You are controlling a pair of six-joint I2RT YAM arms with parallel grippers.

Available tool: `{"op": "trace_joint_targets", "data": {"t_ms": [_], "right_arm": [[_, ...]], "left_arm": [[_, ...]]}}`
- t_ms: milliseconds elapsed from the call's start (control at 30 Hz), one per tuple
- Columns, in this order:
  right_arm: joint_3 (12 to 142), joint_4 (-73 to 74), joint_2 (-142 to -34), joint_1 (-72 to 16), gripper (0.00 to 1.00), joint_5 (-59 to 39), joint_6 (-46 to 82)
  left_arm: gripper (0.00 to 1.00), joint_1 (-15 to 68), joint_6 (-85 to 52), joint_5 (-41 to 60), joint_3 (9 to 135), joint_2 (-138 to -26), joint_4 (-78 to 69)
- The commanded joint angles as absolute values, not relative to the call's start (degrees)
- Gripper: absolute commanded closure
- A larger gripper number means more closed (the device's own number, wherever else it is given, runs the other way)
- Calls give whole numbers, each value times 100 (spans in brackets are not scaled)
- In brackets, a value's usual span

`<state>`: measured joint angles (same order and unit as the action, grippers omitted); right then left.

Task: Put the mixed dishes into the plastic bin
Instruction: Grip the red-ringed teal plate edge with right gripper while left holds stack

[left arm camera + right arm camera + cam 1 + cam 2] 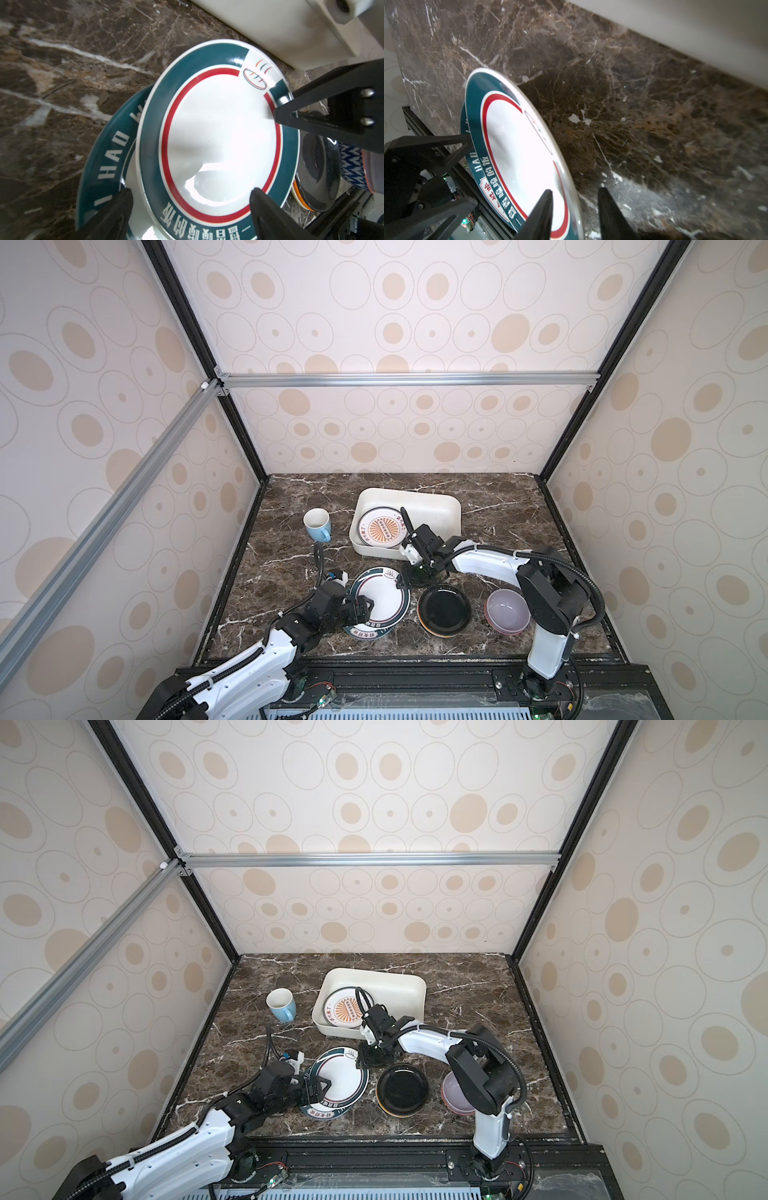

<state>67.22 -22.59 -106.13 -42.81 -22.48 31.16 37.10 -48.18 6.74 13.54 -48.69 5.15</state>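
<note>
Mixed dishes, a lot on a brown veined marble table (498,510). Entries run left to right across a top view.

1. Light-blue mug (318,524): glazed and upright, left of centre, outside the bin.
2. Left gripper (190,192): jaws wide apart, straddling the lower-left rim of item 3 and gripping nothing.
3. Teal-rimmed plate (384,593): round and glossy, with a white well and a red ring. It lies lower centre, off-centre on a second teal-rimmed plate (363,634). Judged to be the item in hand.
4. Right gripper (575,190): fingers slightly apart around the upper-right rim of item 3. Marble shows between the rim and the outer finger, so it is not clamped yet.
5. Plastic bin (432,514): off-white and smooth, with rounded corners. It sits at centre, up and right of item 3, and holds one sunburst-printed plate (380,529).

Relation: item 3 is round, so it has no long axis. The right arm sits between plate and bin, and is the nearer one.

6. Black plate (444,610): glossy, on an orange-edged plate (298,196).
7. Lilac bowl (508,608): nested in a second bowl (505,630), lower right.
</note>
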Motion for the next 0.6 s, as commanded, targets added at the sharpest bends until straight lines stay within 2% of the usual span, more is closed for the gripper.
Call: {"op": "trace_joint_targets", "data": {"t_ms": [0, 133, 267, 433, 567], "right_arm": [[6754, -2272, -10705, -4306, 74, -2295, 3142], [6867, -2474, -10627, -4296, 93, -2198, 3082], [7073, -2769, -10505, -4287, 99, -2153, 2985], [7445, -3153, -10272, -4281, 100, -2127, 2897], [7777, -3388, -10135, -4246, 100, -2182, 2856]], "left_arm": [[11, 3777, -4925, 598, 1311, -4903, 346], [11, 3777, -4873, 582, 1399, -4930, 378], [8, 3779, -4710, 295, 1741, -4812, 861], [2, 3772, -4483, -352, 2339, -4341, 1835], [1, 3759, -4438, -530, 2686, -4040, 2247]]}}
